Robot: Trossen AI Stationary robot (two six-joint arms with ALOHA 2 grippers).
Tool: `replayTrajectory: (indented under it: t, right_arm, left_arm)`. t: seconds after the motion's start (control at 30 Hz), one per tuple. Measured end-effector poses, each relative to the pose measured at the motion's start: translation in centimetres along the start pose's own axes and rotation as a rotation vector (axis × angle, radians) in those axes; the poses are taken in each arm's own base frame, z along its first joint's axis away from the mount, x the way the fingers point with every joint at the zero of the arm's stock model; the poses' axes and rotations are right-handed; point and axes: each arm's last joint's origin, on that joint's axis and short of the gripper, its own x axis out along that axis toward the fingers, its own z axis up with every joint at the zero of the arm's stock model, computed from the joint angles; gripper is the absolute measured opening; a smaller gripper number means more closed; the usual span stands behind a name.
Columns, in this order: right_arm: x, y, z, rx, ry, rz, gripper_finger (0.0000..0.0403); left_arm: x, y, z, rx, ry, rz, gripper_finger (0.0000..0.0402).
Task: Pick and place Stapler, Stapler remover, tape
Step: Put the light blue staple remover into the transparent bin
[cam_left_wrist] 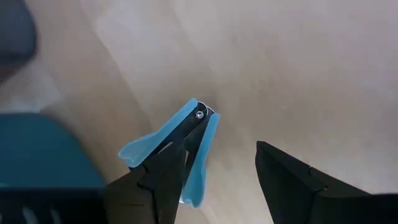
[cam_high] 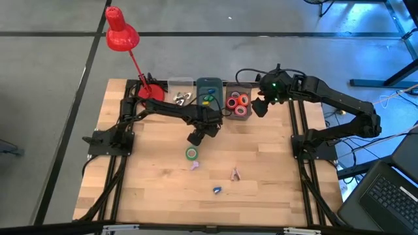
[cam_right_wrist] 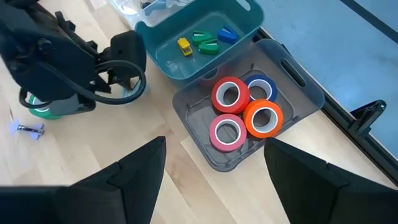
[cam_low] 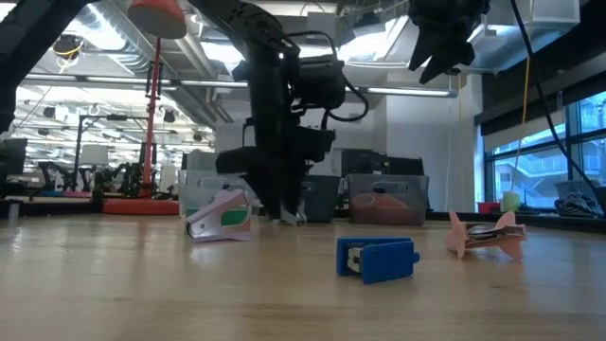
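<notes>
Nearest the front edge of the bench (cam_high: 150, 189) lies a small blue stapler, with a pink staple remover slightly farther in and a pale purple one (cam_high: 194, 166) to its left; all three rest loose on the wood and remain to be sorted. Just behind the purple piece a green roll of tape (cam_high: 191, 153) lies flat on the bench, likewise not yet binned. Directly above and behind that roll hangs the left gripper (cam_high: 199, 135); its wrist view shows a light-blue staple remover (cam_left_wrist: 180, 149) pressed against one dark finger, with the other finger standing clear, so the fingers are parted and the piece is not gripped. In judgement, this item is not in hand, either about to be picked up or just let go; which of the two cannot be told. Farther back, along the far edge, stands a row of bins: a clear one (cam_high: 181, 93) holding pale pieces, a teal bin (cam_high: 209, 90) containing small yellow, green and blue items, and a grey bin (cam_high: 239, 104) holding four rolls of tape in red, orange, pink and blue. The right gripper (cam_high: 261, 106) hovers just beside the grey bin, fingers spread wide and empty. The tape sorting appears largely done; several removers remain.
</notes>
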Motion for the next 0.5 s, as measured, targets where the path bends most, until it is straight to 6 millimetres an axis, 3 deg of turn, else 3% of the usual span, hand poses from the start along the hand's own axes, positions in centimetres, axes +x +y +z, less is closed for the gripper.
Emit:
replayTrajectory:
  t: [0.5]
  right_arm:
    - [0.0, 0.03, -0.01, -0.012, 0.003, 0.011, 0.0275]
  left_arm:
    - [0.01, -0.38, 0.05, 0.015, 0.08, 0.083, 0.0186]
